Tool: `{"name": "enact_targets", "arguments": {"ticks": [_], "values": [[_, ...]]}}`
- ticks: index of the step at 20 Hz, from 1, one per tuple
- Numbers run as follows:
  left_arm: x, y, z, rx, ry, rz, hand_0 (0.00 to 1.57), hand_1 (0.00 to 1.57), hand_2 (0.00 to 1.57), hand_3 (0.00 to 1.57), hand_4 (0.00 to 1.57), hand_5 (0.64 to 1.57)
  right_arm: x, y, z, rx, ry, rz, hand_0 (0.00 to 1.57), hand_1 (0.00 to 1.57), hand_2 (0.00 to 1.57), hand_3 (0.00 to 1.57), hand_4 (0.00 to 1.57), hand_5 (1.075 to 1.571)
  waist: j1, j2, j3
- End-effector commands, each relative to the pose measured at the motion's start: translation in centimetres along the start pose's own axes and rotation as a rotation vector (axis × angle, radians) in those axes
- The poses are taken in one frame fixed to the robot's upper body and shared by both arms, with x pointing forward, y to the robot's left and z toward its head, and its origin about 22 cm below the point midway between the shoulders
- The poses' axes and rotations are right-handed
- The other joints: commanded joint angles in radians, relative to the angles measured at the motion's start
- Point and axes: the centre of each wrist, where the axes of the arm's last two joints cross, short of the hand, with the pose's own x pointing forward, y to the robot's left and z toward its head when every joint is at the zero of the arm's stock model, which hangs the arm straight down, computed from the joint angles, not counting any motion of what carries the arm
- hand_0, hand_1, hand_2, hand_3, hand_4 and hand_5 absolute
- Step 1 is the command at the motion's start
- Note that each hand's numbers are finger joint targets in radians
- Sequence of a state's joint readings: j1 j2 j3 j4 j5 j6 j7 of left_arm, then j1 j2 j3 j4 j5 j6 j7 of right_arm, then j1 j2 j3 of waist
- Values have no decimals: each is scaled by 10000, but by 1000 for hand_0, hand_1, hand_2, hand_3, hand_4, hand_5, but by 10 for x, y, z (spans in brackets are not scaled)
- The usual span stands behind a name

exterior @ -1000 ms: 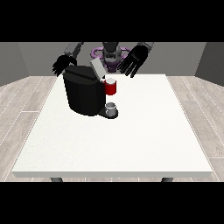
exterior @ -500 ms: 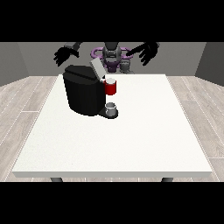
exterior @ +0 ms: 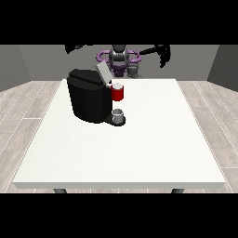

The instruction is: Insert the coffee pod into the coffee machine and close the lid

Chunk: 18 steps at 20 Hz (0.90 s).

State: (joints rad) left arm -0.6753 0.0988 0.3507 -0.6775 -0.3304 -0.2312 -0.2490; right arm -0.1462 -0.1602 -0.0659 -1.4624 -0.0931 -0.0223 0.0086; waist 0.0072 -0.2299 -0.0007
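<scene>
The black coffee machine (exterior: 90, 100) stands on the white table (exterior: 139, 148), left of the middle and towards the back. Its grey lid (exterior: 103, 73) is tilted up and open. On the machine's front a red holder (exterior: 118, 94) sticks out, with a small pale pod (exterior: 117, 85) resting in its top. Both hands are raised high behind the machine and touch nothing. The hand at the view's left (exterior: 76, 47) is partly cut by the picture's top. The hand at the view's right (exterior: 162, 53) hangs with relaxed fingers, holding nothing.
A grey cup (exterior: 119, 115) stands on the machine's base under the red holder. The robot's torso (exterior: 119, 58) is behind the table's far edge. The table's surface stretches bare to the right of the machine and towards the near edge.
Both hands have risen and spread apart, away from the machine, over the last second. The machine, pod and lid have not moved.
</scene>
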Motion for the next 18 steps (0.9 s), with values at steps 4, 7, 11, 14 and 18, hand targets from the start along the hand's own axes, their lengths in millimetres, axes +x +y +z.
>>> {"name": "enact_targets", "arguments": {"ticks": [4, 7, 11, 14, 18], "values": [[1, 6, 8, 113, -237, 1211, 0, 0, 0, 0, 0, 1571, 31, 24, -18, 960, -577, 362, 0, 0, 0, 0, 0, 1571, 607, 231, 5], [-22, -29, 23, -113, -309, 1686, 0, 0, 0, 0, 57, 1571, 26, 21, -21, 1064, -542, 654, 0, 0, 0, 0, 137, 1571, 1131, 241, 7], [-31, -27, 40, -479, -95, 2173, 0, 0, 0, 0, 0, 1571, 20, 19, -26, 843, -236, 734, 0, 0, 0, 0, 161, 1571, 1697, 164, 9], [-23, -7, 47, -10, -664, 2083, 0, 0, 0, 0, 88, 1571, 28, 31, -32, 1472, -535, 849, 0, 0, 0, 0, 123, 1571, 1374, 710, 7], [-3, -6, 47, 298, -1138, 1815, 0, 0, 0, 0, 103, 1571, 34, 33, -47, 1484, -805, 323, 0, 0, 0, 0, 0, 1571, 1255, 1411, 8]]}}
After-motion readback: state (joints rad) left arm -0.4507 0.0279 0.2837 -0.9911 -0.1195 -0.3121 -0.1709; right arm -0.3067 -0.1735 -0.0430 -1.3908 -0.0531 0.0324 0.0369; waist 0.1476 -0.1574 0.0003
